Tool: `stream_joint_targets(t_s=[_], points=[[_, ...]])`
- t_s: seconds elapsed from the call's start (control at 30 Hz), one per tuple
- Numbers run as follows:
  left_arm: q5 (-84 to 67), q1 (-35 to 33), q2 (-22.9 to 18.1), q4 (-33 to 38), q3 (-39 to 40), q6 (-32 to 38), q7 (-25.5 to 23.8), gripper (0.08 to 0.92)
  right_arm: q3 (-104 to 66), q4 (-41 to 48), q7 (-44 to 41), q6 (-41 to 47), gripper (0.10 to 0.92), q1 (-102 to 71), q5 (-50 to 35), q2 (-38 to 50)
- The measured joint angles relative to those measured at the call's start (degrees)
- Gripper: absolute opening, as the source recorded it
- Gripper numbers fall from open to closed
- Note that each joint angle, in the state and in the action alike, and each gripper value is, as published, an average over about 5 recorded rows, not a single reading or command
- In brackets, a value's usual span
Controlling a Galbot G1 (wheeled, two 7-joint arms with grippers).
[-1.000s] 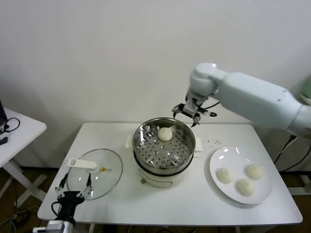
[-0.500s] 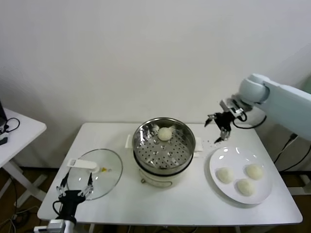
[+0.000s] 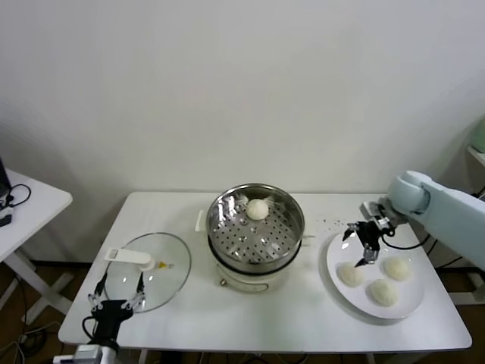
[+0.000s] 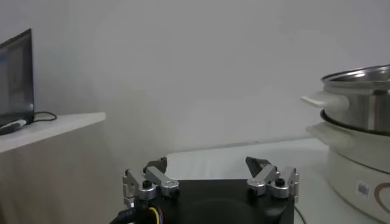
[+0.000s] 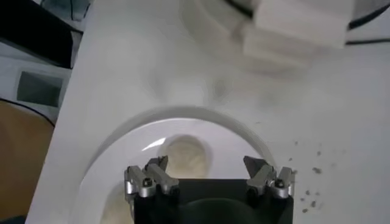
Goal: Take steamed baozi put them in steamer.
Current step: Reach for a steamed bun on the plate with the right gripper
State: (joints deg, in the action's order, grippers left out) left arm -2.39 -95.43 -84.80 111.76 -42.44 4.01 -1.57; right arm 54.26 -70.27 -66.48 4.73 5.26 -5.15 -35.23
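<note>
Right end effector (image 3: 364,244) spread; baozi (image 5: 184,157) underneath, head and right wrist views.

High head view; wrist views low, sharing the steamer (image 3: 256,224).

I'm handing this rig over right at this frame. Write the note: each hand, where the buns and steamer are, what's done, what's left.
Right hand: open, empty, above the white plate, over the nearest bun.
Left hand: open, empty, parked at the table's near left edge by the glass lid.
Steamer: mid-table, uncovered.
Done: one bun in the steamer.
Left: three buns on the plate, including the far bun and the near bun; none gripped yet.
</note>
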Motion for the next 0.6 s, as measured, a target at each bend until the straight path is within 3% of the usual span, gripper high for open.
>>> stream_joint_targets(t_s=[0.6], points=[[-0.16, 0.05, 0.12, -0.5, -0.31, -0.01, -0.05, 0.823, -3.05, 4.87, 1.88, 0.24, 0.823, -6.5, 2.66, -3.51]])
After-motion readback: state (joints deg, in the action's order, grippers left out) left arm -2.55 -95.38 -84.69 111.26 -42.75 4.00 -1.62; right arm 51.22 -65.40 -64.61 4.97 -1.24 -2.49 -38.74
